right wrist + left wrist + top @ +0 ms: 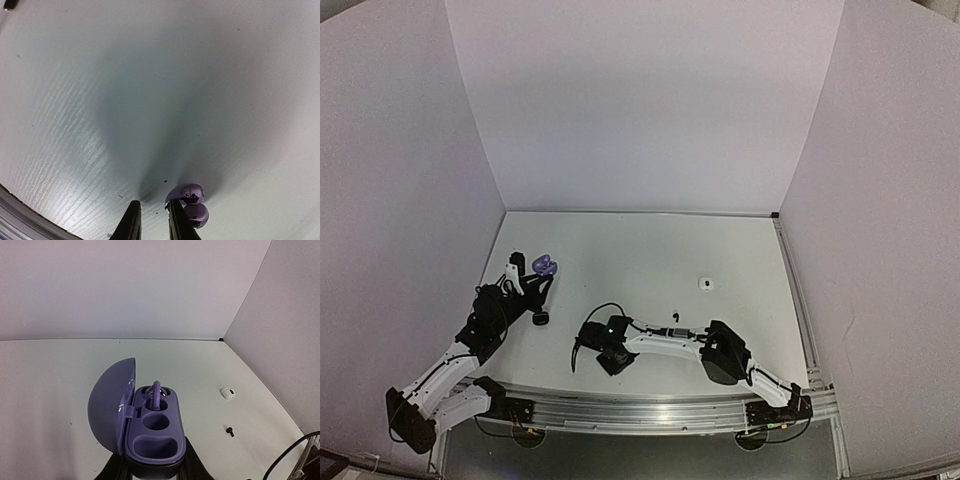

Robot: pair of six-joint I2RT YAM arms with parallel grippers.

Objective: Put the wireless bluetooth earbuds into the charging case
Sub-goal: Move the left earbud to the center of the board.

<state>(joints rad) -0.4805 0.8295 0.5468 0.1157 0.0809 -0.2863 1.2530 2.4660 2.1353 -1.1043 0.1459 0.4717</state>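
Note:
A purple charging case (156,440) stands open, its lid (110,402) swung out to the left. My left gripper (155,471) is shut on the case's dark base; in the top view it holds the case (543,265) at the table's left. One purple hooked earbud (156,392) sits in the far socket, and the near sockets hold nothing. A second purple earbud (193,202) lies on the table against the outer side of my right gripper's (152,206) right finger. Those jaws stand a narrow gap apart with nothing between them. The right gripper (611,357) is low at front centre.
A small white earbud (228,392) (705,284) case lies right of centre on the table. A tiny black piece (230,430) (672,316) lies nearer the arms. White walls enclose the table on three sides. A black cable (588,318) loops by the right wrist.

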